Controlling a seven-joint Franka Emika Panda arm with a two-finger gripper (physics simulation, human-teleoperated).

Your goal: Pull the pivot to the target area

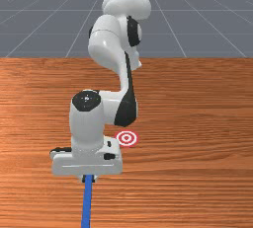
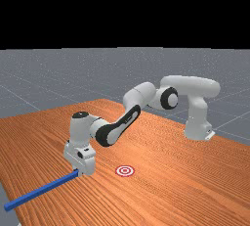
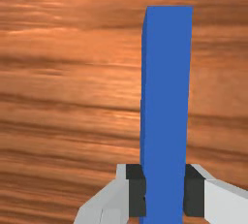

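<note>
Gripper (image 3: pixel 164 190): the jaws press the blue bar (image 3: pixel 167 92) from both long sides, a hold that should let a pull carry it lengthwise. The blue bar, presumably the pivot, extends from the grip toward six o'clock in the front view and eight o'clock in the far view, its outer end beyond the edge of the table (image 1: pixel 197 182). Target (image 1: pixel 126 138): near the gripper, between one and two o'clock in the front view; a flat, wall-less mark, not a container. The arm (image 2: pixel 139 98) reaches across from the far view's right, apparently to draw the bar inward.
</note>
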